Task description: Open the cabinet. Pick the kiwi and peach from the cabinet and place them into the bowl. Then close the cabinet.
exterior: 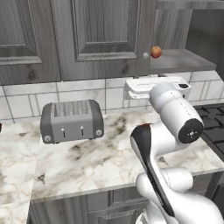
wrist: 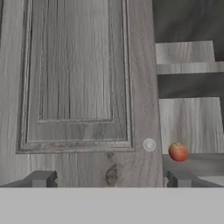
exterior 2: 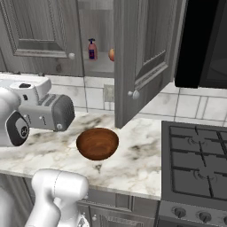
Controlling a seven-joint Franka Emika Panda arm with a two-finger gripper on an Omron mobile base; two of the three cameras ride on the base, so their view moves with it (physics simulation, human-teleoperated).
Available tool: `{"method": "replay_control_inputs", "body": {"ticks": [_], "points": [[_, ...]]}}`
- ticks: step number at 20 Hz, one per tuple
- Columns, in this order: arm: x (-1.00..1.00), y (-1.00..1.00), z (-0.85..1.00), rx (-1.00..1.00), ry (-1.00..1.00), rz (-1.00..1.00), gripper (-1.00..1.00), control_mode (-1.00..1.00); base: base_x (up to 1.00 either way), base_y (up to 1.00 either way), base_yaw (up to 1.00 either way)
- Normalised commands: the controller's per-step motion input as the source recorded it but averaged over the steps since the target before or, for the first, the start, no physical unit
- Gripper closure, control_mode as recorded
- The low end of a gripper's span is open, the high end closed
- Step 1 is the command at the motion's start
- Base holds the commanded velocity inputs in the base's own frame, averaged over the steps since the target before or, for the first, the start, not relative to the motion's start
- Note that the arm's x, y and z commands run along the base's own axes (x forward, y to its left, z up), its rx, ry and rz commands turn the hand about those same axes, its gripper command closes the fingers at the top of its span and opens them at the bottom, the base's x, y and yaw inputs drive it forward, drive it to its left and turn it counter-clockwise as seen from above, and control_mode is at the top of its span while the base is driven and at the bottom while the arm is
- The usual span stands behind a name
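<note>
Left base view: the cabinet (exterior: 100, 35) has its left door shut; the peach (exterior: 155, 52) sits on the exposed shelf.

Right base view: the right door stands open; the bowl (exterior 2: 97, 143) is empty.

Hand view: my gripper (wrist: 111, 179) is fully open, holding nothing. I cannot locate the kiwi.

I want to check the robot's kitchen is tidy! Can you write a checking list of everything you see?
Surface: marble counter, bare around the bowl.
Job's things: cabinet right door swung open, left door shut; peach on its shelf; bowl empty on the counter; kiwi not made out.
Clutter: toaster; pink-red bottle on the shelf.
Grippers: gripper open, holding nothing, facing the shut door.
Cables: nothing seen.
Surroundings: stove, tiled wall.
</note>
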Motion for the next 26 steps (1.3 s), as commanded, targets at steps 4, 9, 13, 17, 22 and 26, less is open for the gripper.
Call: {"method": "replay_control_inputs", "body": {"ticks": [4, 9, 13, 17, 22, 26], "points": [[0.36, -0.27, 0.0, 0.01, 0.0, 0.01, -1.0, -1.0, 0.0, 0.0, 0.0], [0.43, -0.08, 0.0, 0.0, 0.0, 0.03, -1.0, -1.0, 0.0, 0.0, 0.0], [0.49, -0.05, 0.0, 0.0, 0.0, 0.01, -1.0, -1.0, 0.0, 0.0, 0.0], [0.51, -0.17, 0.0, 0.02, 0.0, 0.0, -1.0, -1.0, 0.0, 0.0, 0.0], [0.56, -0.09, 0.0, 0.02, 0.01, 0.0, -1.0, -1.0, 0.0, 0.0, 0.0], [0.58, -0.02, 0.0, 0.0, 0.0, 0.0, -1.0, -1.0, 0.0, 0.0, 0.0]]}}
